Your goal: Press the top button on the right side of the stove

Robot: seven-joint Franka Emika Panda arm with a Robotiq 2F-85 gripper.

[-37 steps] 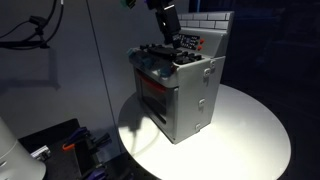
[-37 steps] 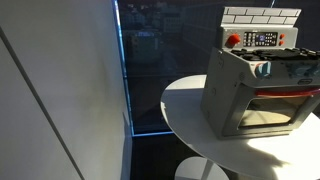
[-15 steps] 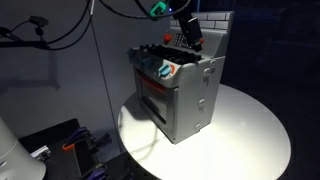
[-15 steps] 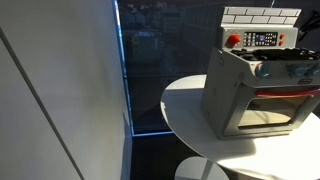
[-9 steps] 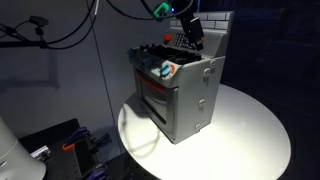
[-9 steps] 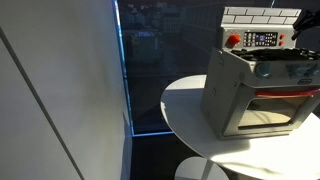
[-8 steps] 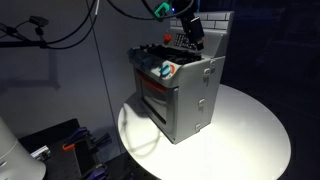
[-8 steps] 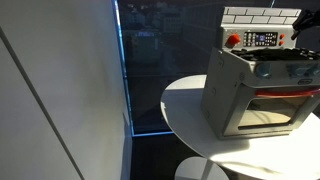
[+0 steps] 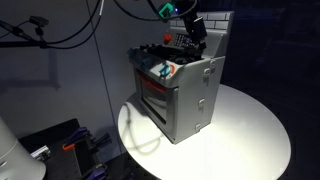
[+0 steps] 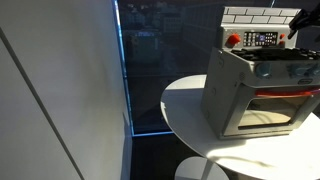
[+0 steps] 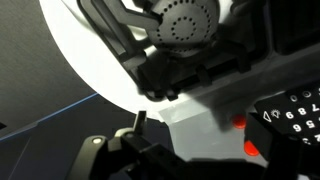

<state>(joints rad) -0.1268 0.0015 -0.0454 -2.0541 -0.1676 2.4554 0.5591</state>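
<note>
**One end effector (image 9: pixel 198 30) over the back of the small boxy grey toy stove (image 9: pixel 200 95)**

One stove stands on the round white worktop (image 9: pixel 250 130), near the edge that faces the dark floor. In both exterior views its grey brick-pattern back wall (image 10: pixel 260 15) rises behind the cooktop. The black button panel (image 10: pixel 262 39) sits at the foot of that wall, with a red knob (image 10: pixel 234 40) just beside it. The windowed oven door (image 10: pixel 275 112) is on the front face, below the cooktop.

The black end effector hangs from the arm above the rear of the cooktop, close to the back wall and the button panel. Whether it touches the panel cannot be told from these views.

The wrist view looks down on a black burner grate (image 11: pixel 185 25) with a round grey centre. White keys of the button panel (image 11: pixel 295 110) show at the right edge, and bare worktop shows to the left. Dark parts of the end effector fill the lower edge of that view, too close and blurred to read. I cannot tell how far apart the fingers stand.
</note>
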